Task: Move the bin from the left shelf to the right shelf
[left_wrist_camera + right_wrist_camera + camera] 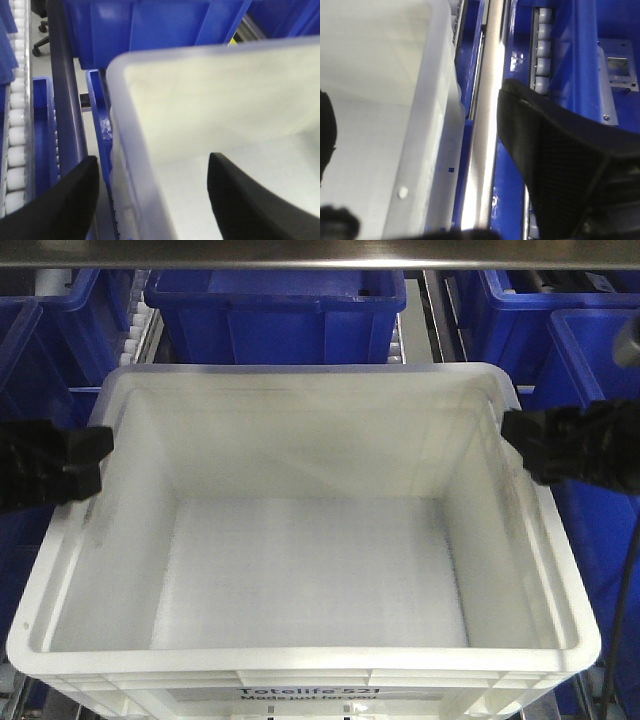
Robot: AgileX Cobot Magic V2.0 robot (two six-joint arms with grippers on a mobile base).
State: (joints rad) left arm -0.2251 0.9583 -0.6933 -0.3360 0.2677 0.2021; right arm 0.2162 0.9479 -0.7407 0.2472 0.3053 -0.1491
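The white bin (310, 570) fills the middle of the front view, empty, with its black "Totelife 521" print (300, 692) on the near side. My left gripper (100, 452) stands at the bin's left rim. In the left wrist view the left gripper (152, 160) is open, its two black fingers (70, 200) on either side of the bin's wall (135, 165), without touching it. At the right rim is my right gripper (512, 437). It shows open in the right wrist view (415, 90), with one finger (545, 150) outside the bin's rim (427, 125) and the other inside.
Dark blue totes stand behind the bin (275, 310) and on both sides (40, 330) (590, 350). A metal bar (320, 252) crosses overhead. White roller tracks (17, 125) run to the left, and a steel rail (485, 125) runs close along the bin's right side.
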